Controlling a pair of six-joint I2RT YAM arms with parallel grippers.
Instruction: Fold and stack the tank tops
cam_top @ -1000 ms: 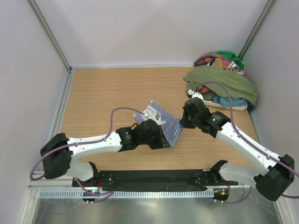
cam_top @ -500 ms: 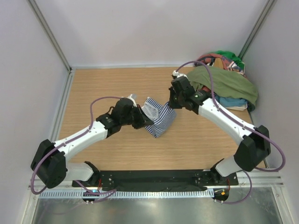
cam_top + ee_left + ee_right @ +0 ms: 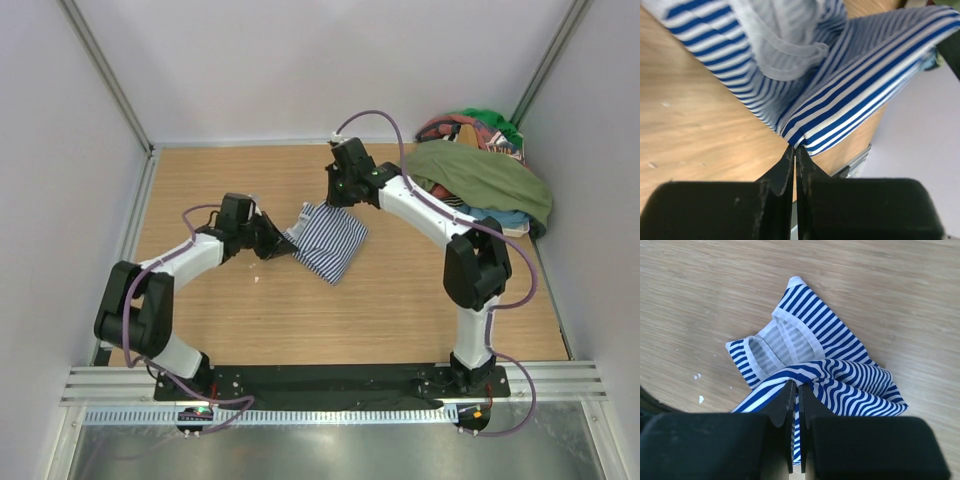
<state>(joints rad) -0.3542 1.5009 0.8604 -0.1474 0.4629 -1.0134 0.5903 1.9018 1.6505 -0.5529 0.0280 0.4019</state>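
Pale walls enclose a wooden counter [image 3: 250, 320], seen from above. At the upper right of the frame sits a heap of mixed clothing [image 3: 478, 128]. The olive green tank top [image 3: 480, 175] is draped over it, unfolded.

Near the centre of the frame, the striped tank top [image 3: 330, 240] lies bunched and partly raised off the wood, held between two arms. The left gripper [image 3: 794, 150] is closed tight on a doubled edge of striped cloth at the garment's left side. The right gripper [image 3: 795, 387] is likewise closed, pinching striped cloth at the garment's upper edge.

We judge the task to be at an early stage. The striped top is being folded over, its held edge carried across the neckline. The olive top is still on the heap, and nothing is stacked.
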